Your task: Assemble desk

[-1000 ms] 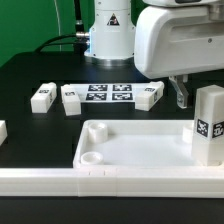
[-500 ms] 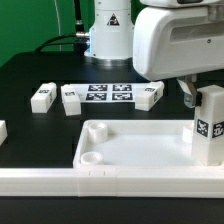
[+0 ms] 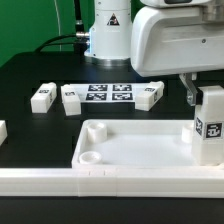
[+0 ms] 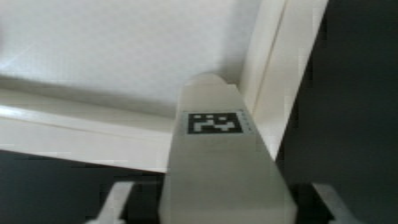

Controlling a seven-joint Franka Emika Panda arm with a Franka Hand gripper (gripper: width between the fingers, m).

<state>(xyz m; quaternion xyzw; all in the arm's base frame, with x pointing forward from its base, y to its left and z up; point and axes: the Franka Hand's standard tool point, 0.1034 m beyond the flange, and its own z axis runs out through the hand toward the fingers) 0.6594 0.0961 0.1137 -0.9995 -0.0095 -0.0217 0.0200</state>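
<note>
The white tray-like tabletop (image 3: 85,140) lies in front, with a round socket in its near left corner. One white block leg (image 3: 210,125) stands upright at the tabletop's right end in the exterior view, tag facing the camera. My gripper (image 3: 205,98) reaches down over the leg's top, shut on it; one finger (image 3: 187,95) shows beside the leg, the other is hidden. In the wrist view the leg (image 4: 222,150) fills the space between both fingers (image 4: 118,200) of the gripper (image 4: 217,205), with the tabletop (image 4: 125,50) and its rim beyond.
Three loose legs (image 3: 42,97) (image 3: 71,100) (image 3: 150,96) lie behind the tabletop around the marker board (image 3: 108,95). Another white part (image 3: 2,132) shows at the exterior view's left edge. A long white rail (image 3: 100,182) runs along the front. The robot base (image 3: 108,30) stands behind.
The jaws have closed in on the upright leg. The leg's tagged face has shifted slightly toward the exterior view's left.
</note>
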